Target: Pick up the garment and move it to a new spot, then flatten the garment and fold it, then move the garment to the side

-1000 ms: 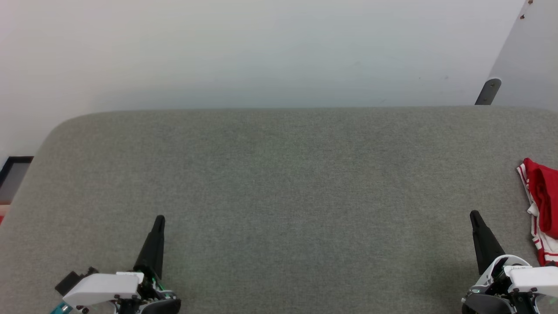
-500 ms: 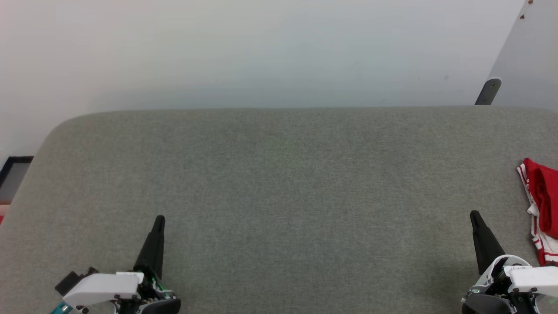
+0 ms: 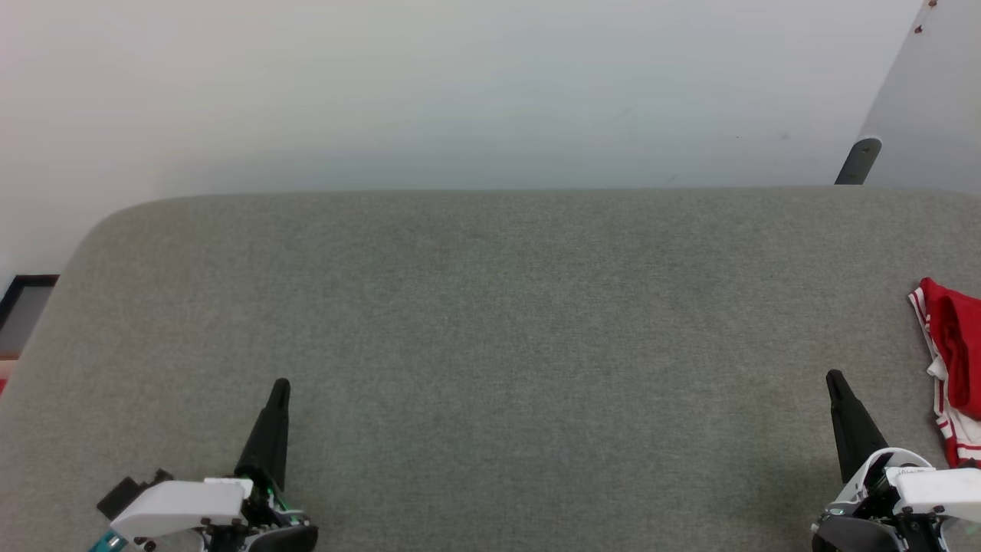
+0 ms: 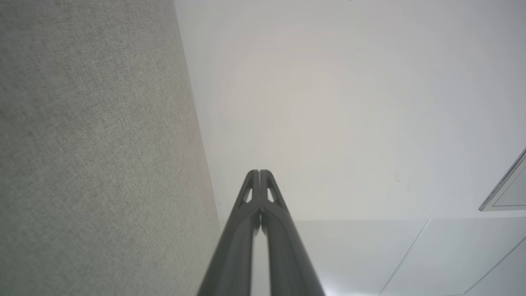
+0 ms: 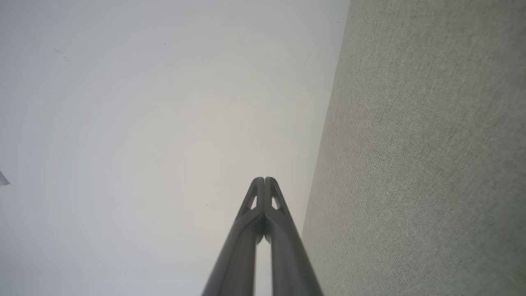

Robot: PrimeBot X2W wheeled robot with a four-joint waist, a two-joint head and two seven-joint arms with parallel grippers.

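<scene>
left gripper (image 3: pixel 280 386) sits low, fingers pressed together, holding nothing. the rounded corner of the grey fabric surface (image 3: pixel 490 307) lies up and left of it. a wide stretch of fabric runs across to the right gripper (image 3: pixel 834 378), also closed on nothing. the garment (image 3: pixel 956 345) is bunched just right of that gripper, not touching, cut by the frame edge.

Left claw (image 3: pixel 280 386), right claw (image 3: pixel 833 378): dark tapered fingers (image 3: pixel 268 441), white housings (image 3: pixel 180 506).
</scene>
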